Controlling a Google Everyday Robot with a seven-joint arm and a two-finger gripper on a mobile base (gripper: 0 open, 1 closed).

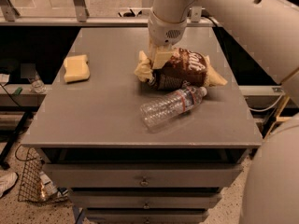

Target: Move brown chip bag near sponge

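The brown chip bag lies crumpled at the middle right of the grey table, with pale yellow ends and white lettering on top. My gripper comes down from above onto the bag's left part and is shut on it; the bag's left yellow end sticks out beside the fingers. The sponge, a pale yellow block, lies at the table's left side, well apart from the bag.
A clear plastic water bottle lies on its side just in front of the bag, touching or nearly touching it. The table has drawers below. A wire basket stands on the floor at lower left.
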